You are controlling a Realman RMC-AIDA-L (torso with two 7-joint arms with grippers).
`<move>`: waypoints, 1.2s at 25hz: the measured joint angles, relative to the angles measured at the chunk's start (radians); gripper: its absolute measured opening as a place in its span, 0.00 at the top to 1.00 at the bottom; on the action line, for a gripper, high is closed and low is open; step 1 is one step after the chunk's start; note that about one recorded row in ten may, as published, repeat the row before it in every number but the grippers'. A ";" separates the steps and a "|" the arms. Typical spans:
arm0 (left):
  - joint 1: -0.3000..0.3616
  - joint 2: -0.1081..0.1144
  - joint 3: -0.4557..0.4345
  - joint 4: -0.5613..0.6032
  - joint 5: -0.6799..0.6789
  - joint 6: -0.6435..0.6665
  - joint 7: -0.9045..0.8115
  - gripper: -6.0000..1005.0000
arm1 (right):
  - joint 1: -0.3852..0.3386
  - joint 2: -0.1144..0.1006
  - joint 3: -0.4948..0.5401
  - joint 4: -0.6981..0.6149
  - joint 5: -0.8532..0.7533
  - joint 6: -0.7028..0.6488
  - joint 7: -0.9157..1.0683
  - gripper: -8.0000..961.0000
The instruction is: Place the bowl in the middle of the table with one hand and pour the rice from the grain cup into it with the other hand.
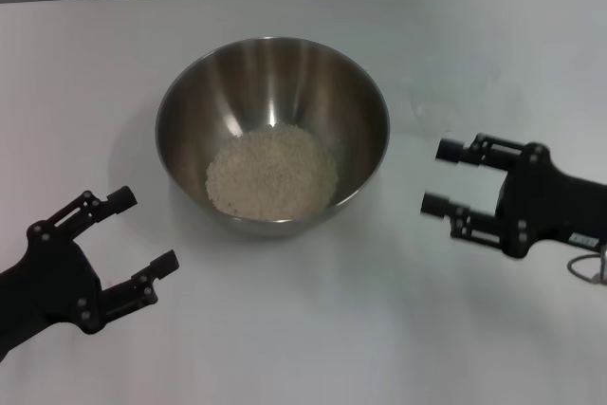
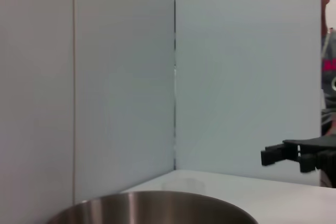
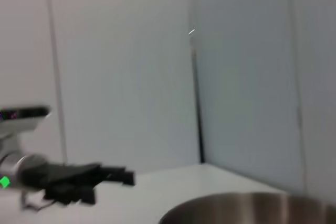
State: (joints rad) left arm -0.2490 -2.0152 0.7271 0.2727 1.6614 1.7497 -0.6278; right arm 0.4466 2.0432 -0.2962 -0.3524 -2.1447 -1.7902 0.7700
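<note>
Nearest, the black left gripper (image 1: 142, 234) hung wide and empty; the right gripper (image 1: 441, 177) likewise. Between them on the white worktop (image 1: 303, 348) stood the large stainless-steel bowl (image 1: 180, 111), holding off-white rice (image 1: 272, 174). Judged rigid, slippery, weightier loaded; grip at rim.

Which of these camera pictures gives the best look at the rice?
The head view. It looks down into the large shiny steel mixing bowl, where the pale heap of uncooked rice lies on the bottom. Both wrist views catch only the bowl's rim from the side, so no rice appears in them.
</note>
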 joint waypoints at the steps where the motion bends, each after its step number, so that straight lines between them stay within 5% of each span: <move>1: 0.000 0.000 0.000 0.000 0.000 0.000 0.000 0.16 | 0.000 0.000 0.000 0.000 0.000 0.000 0.000 0.34; 7: -0.010 0.009 0.024 0.009 0.000 0.000 -0.024 0.16 | -0.009 0.001 -0.050 -0.025 0.000 0.006 0.000 0.33; 15: -0.012 0.009 0.028 0.016 0.000 0.001 -0.032 0.16 | -0.014 0.002 -0.054 -0.025 0.000 0.032 0.004 0.15; 30: -0.031 0.016 0.029 0.027 0.020 0.000 -0.037 0.16 | -0.013 0.008 -0.056 -0.022 0.000 0.051 0.012 0.15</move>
State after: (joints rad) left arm -0.2796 -1.9989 0.7558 0.2994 1.6818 1.7495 -0.6648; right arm 0.4339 2.0510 -0.3527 -0.3745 -2.1444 -1.7394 0.7816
